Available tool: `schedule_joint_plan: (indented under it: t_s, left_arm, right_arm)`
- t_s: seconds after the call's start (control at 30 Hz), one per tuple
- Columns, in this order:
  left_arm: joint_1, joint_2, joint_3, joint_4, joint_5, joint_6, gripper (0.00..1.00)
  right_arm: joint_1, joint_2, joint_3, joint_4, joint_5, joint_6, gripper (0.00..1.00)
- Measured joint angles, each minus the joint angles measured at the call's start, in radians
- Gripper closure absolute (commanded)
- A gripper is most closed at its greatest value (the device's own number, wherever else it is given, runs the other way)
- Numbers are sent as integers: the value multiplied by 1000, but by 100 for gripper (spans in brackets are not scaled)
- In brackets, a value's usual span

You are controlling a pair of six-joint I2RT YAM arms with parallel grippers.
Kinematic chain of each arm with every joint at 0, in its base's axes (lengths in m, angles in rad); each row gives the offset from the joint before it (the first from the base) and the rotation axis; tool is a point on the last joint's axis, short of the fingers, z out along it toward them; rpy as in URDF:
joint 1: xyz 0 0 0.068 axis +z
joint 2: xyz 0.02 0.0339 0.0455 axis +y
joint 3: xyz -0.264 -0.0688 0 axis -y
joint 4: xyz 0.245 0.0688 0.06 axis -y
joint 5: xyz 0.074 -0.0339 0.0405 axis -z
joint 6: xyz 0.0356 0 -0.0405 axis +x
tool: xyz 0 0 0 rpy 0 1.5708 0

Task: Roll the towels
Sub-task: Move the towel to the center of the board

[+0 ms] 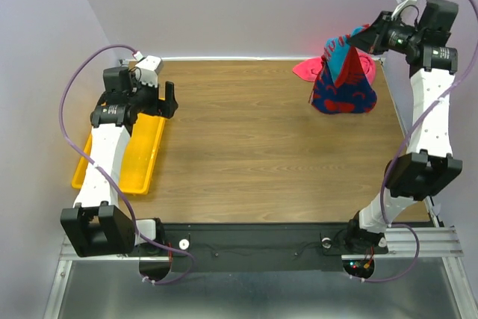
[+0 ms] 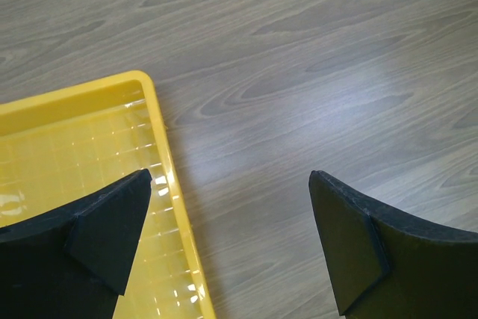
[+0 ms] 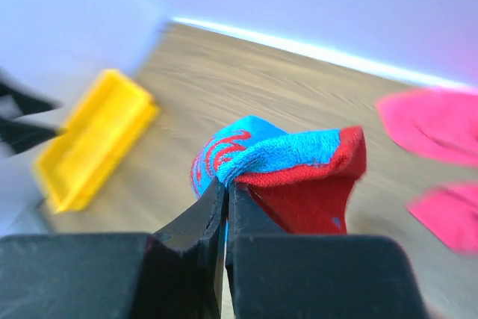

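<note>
Surface: wooden table (image 1: 246, 147).
Right gripper (image 3: 225, 186): jaws clamped on patterned towel (image 1: 345, 84), hanging beneath.
Pink towel (image 1: 305, 70): on table, below and beside that gripper.
Left gripper (image 2: 228, 237): jaws wide apart, empty, above yellow tray (image 2: 75, 136) edge.

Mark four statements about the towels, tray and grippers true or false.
1. The right gripper is shut on the patterned towel, which hangs from it. True.
2. The left gripper holds the pink towel. False: its jaws are open and hold nothing, above the yellow tray's edge.
3. The pink towel lies in the yellow tray. False: it lies on the table at the far right, beside the patterned towel.
4. The yellow tray sits at the table's left side. True.
</note>
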Motion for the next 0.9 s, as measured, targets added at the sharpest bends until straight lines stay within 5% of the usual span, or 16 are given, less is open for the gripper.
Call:
schedule_joint_plan:
  t_s: [0.23, 0.63, 0.9]
  left_arm:
    - [0, -3, 36, 0, 67, -5, 1]
    - [-3, -11, 36, 1, 185, 0, 2]
    - [-91, -11, -69, 100, 257, 19, 11]
  right_arm:
    - [17, -122, -20, 112, -217, 136, 99]
    - [89, -298, -594, 176, -340, 150, 100]
    - [89, -298, -583, 178, -335, 146, 99]
